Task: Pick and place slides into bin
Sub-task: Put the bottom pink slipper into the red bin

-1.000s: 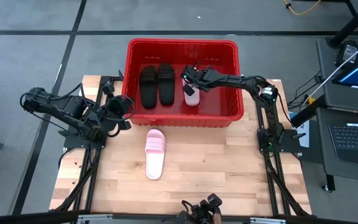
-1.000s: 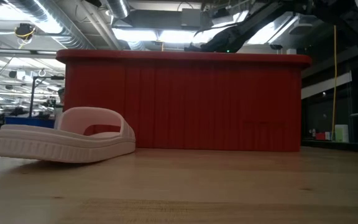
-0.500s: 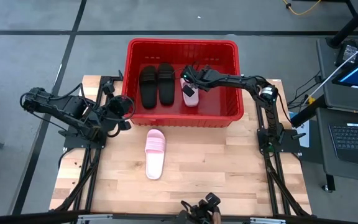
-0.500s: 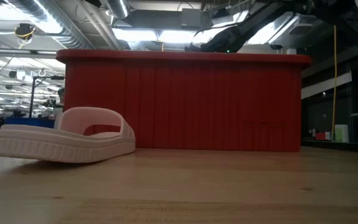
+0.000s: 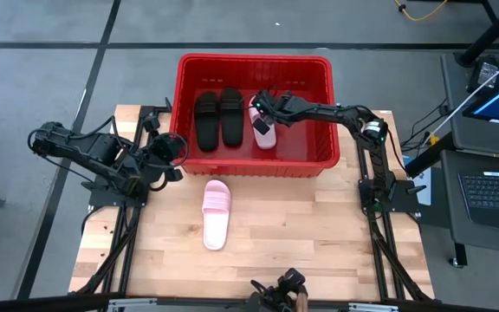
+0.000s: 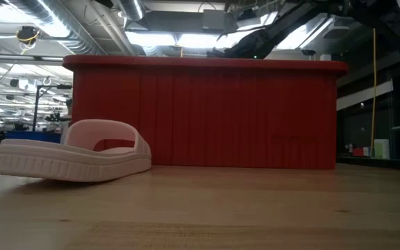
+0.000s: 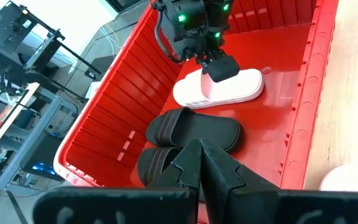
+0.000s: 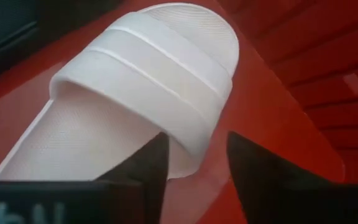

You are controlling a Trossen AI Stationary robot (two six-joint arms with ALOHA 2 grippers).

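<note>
Shifted since a second ago: the right claw [image 5: 261, 113] and the pale pink slide in the bin [image 5: 264, 126] sit slightly further toward the upper left of the high view; all else unchanged.

Item 1, nearest: pale pink slide on the desk [image 5: 216, 213], lying flat on the wooden desk [image 5: 319, 234], lower centre of the high view, strap end pointing toward the bin; at lower left in the low view [image 6: 71, 151], clear of the red wall behind it.

Item 2: left claw [image 5: 173, 152], centre left of the high view, just beside the bin's near left corner. Fingers [image 7: 199, 163] pressed together, clenched on nothing.

Item 3: red bin [image 5: 321, 69], upper centre, at the far edge of the desk. Contents: two black slides [image 5: 219, 117] side by side in its left half; the pink slide just beside them on the right.

Item 4: right claw, inside the bin over the far end of that pink slide [image 8: 148, 74]. Fingers [image 8: 140, 165] parted, one tip either side of the strap's edge; released rather than gripping, as far as can be seen.
</note>
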